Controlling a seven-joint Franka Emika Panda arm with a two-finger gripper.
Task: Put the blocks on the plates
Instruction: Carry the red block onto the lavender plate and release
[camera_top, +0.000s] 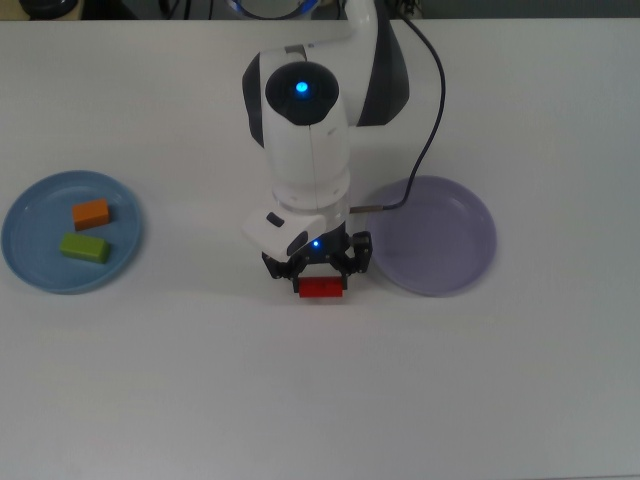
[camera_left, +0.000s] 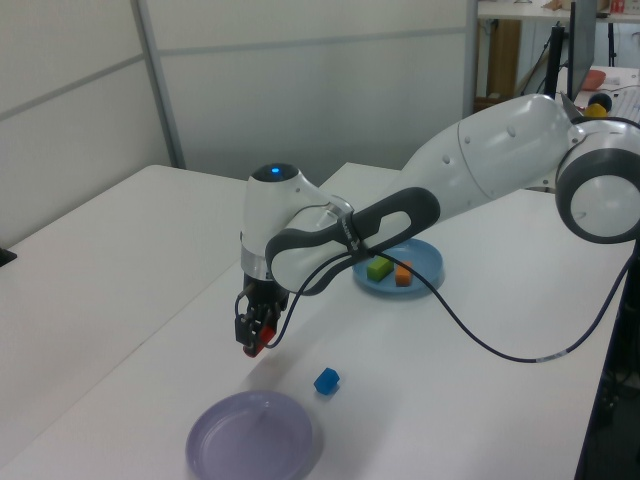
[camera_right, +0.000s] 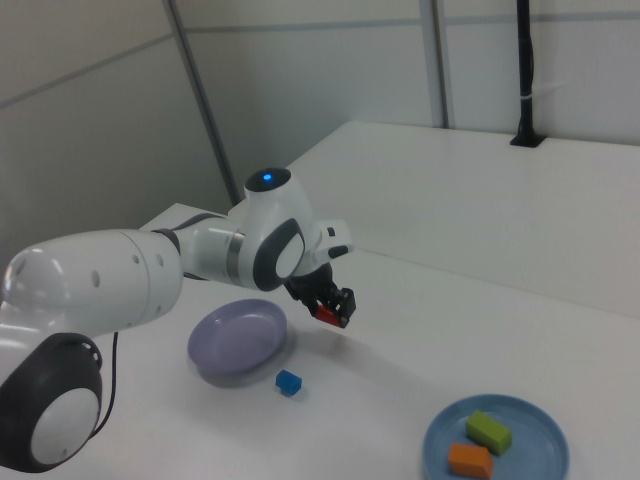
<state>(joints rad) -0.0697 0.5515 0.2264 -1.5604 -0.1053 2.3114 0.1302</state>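
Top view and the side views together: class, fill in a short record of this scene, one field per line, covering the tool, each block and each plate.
tool: shut on the red block, lifted off the table
red block: held in the tool
orange block: on the blue plate
green block: on the blue plate, beside the orange block
blue cube: on the table, near the purple plate
blue plate: holds two blocks
purple plate: holds no block

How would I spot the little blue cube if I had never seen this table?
Start at the lavender plate near the robot arm, in the left view. Just past its rim, toward the light blue plate, the blue cube sits alone on the bare white table. It is the only blue block and on neither plate; the red block is in the fingers.
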